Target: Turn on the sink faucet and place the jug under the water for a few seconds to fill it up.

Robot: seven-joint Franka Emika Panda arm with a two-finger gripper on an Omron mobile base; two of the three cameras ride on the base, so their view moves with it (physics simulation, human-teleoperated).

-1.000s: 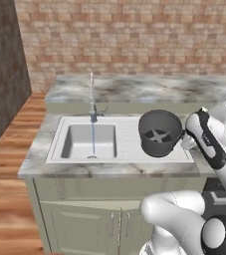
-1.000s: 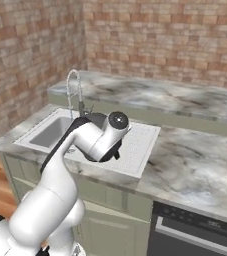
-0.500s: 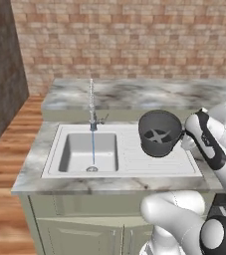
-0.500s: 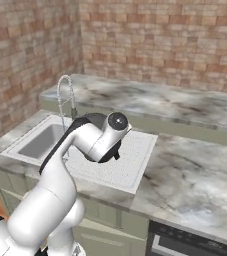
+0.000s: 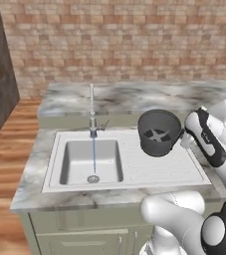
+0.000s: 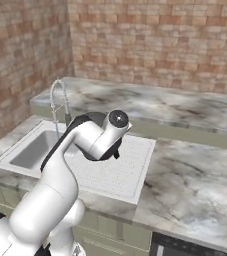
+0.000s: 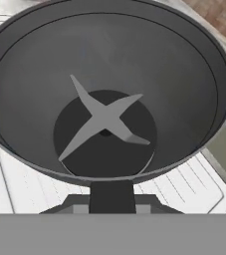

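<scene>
Since a moment ago the whole scene has slid down and come nearer in both base views, so it is the base that has driven up toward the counter; the jug (image 5: 159, 132) keeps its place at the hand, lifted above the ribbed draining board (image 5: 159, 164) of the sink (image 5: 59, 164). The water (image 5: 94, 157) is already running, a thin blue line falling from the sink faucet (image 5: 91, 112) into the basin to the drain (image 5: 93, 179). I judge the tap step done and the jug on its way, though it hangs well apart from the stream, off to the basin's right. The gripper (image 7: 111, 195) has its jaws drawn narrow, clamped on the jug's black handle; the hand view looks straight into the wide mouth at a grey cross-shaped blade (image 7: 102, 121) on the dry bottom.
</scene>
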